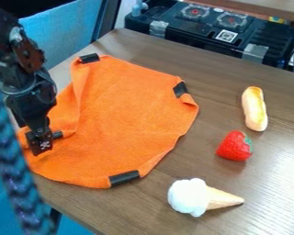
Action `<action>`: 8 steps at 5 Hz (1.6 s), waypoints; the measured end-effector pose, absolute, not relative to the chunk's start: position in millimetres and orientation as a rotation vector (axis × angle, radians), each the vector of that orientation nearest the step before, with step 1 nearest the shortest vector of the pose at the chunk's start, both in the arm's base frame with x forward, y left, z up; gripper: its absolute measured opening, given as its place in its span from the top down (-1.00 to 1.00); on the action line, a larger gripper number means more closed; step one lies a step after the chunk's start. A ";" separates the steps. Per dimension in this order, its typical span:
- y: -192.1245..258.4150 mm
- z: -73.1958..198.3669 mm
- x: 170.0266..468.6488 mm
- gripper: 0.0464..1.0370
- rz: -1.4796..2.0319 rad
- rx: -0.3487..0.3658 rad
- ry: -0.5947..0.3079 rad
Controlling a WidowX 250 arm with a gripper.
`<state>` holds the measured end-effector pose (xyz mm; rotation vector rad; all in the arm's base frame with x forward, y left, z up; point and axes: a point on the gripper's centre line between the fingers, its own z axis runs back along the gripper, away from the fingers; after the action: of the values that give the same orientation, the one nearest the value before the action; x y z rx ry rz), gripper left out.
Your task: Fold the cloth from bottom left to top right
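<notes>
Black and pointing down, my tool (40, 140) is at the cloth's edge, toward 8 o'clock from its middle; I cannot tell whether it is open or closed. The orange cloth (125, 114) lies left of centre on the brown worktop (149, 215), mostly spread, with a raised fold running along its 9-to-11 o'clock side. Black strips mark its edge near 11, 2 and 6 o'clock, and a short dark strip (57, 134) sits just beside my tool. From the cloth, I see a bread roll (255, 109) at 3 o'clock, a strawberry (234, 147) between 3 and 4, and an ice-cream cone (198, 197) between 4 and 5. Beyond the worktop, toward 1 o'clock, stands a black toy stove (201, 28).
</notes>
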<state>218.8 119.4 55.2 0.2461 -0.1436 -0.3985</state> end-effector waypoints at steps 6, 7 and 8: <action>119.4 94.8 240.7 0.99 -0.323 0.120 -0.189; 123.5 118.6 258.1 0.99 -0.273 0.064 -0.219; 123.7 123.5 279.3 0.99 -0.205 -0.038 -0.204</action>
<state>279.3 123.7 123.5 -0.0384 -0.2041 -0.2052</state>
